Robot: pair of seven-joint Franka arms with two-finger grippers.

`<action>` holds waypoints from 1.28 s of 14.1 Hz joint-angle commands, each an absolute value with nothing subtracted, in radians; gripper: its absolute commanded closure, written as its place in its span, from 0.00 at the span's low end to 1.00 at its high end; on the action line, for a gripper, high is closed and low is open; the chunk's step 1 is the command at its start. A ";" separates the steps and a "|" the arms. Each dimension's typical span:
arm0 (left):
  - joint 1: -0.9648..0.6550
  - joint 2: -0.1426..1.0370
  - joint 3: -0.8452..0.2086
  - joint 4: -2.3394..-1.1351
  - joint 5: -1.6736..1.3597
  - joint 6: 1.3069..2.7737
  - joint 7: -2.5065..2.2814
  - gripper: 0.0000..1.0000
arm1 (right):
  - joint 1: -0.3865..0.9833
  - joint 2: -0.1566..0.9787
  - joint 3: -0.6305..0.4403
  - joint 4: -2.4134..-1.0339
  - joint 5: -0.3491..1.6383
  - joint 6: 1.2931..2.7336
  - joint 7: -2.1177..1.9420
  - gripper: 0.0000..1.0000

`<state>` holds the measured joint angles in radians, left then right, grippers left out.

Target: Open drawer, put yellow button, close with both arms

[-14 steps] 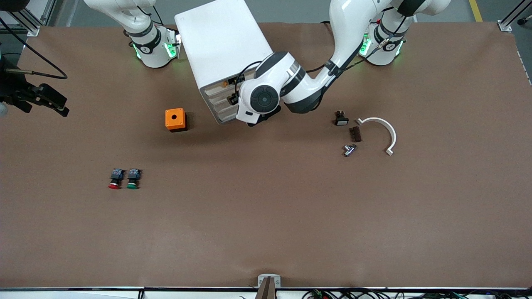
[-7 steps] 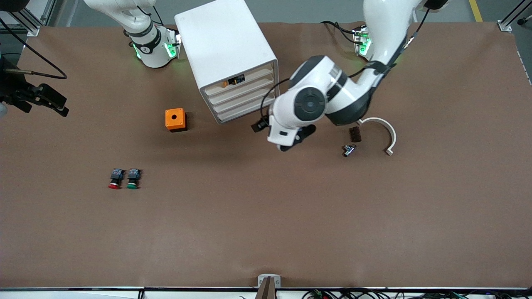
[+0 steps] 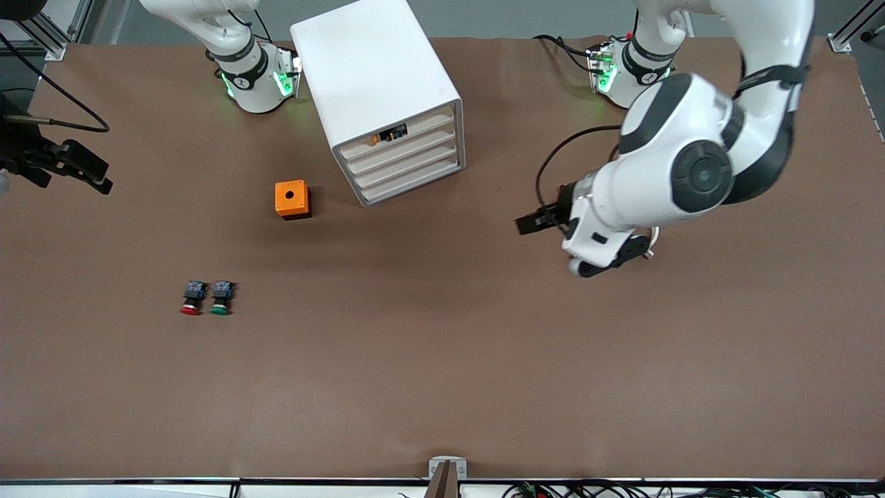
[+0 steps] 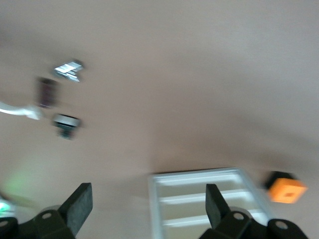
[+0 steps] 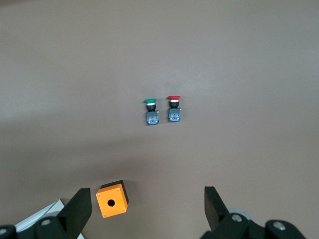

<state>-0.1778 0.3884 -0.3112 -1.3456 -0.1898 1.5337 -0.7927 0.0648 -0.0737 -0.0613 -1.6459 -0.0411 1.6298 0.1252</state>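
Note:
The white cabinet (image 3: 377, 76) stands between the arm bases. Its top drawer (image 3: 418, 126) sits flush with the three below. Inside it the yellow button (image 3: 384, 135) shows through the slot, orange cap and dark body. My left gripper (image 3: 614, 257) is open and empty, raised over the table toward the left arm's end, away from the cabinet. The left wrist view shows its gripper (image 4: 148, 195) open, with the blurred cabinet front (image 4: 199, 199) between the fingers. My right gripper (image 5: 145, 199) is open and empty, high over the table; it is at the left edge of the front view.
An orange box (image 3: 292, 198) with a hole stands beside the cabinet front. A red button (image 3: 191, 299) and a green button (image 3: 221, 299) lie nearer the front camera. Small parts (image 4: 66, 124) and a white arc (image 4: 17, 110) lie under the left arm.
My left arm has swung from the cabinet's drawer fronts toward its own end of the table, uncovering the drawers and covering the small parts. The right arm has not moved.

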 commanded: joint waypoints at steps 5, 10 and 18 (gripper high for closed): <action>0.001 0.238 -0.313 -1.376 -0.130 1.344 -0.444 0.00 | 0.038 -0.087 -0.048 -1.658 -0.037 1.626 0.110 0.00; -0.072 0.105 -0.039 -1.420 -0.127 1.212 -0.122 0.00 | 0.034 -0.087 -0.048 -1.660 -0.035 1.624 0.110 0.00; -0.066 -0.123 0.031 -1.741 -0.003 1.428 -0.008 0.00 | 0.034 -0.089 -0.048 -1.660 -0.035 1.624 0.110 0.00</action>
